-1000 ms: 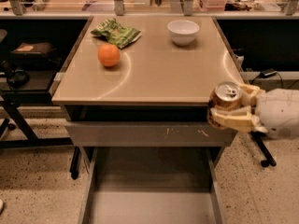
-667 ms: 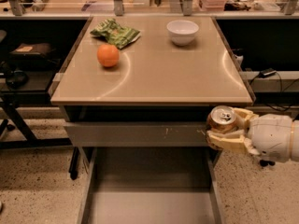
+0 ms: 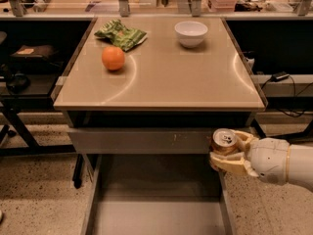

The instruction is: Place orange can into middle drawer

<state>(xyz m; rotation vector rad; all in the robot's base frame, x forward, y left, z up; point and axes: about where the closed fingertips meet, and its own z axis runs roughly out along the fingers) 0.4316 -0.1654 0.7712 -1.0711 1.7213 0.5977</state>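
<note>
My gripper (image 3: 226, 151) comes in from the right and is shut on the orange can (image 3: 223, 141), whose silver pull-tab top faces up. The can hangs upright just in front of the grey drawer front (image 3: 142, 141), above the right side wall of the middle drawer (image 3: 156, 214). The middle drawer is pulled out below the table, a grey tray with low side walls and a plain floor with nothing in it.
On the tan tabletop (image 3: 161, 77) lie a round orange fruit (image 3: 113, 58), a green snack bag (image 3: 120, 34) and a white bowl (image 3: 190, 33). Dark shelving stands at the left, cables at the right. The floor is speckled.
My gripper with the can has moved down and left, from level with the tabletop's right front corner to in front of the drawer front, over the open drawer's right wall.
</note>
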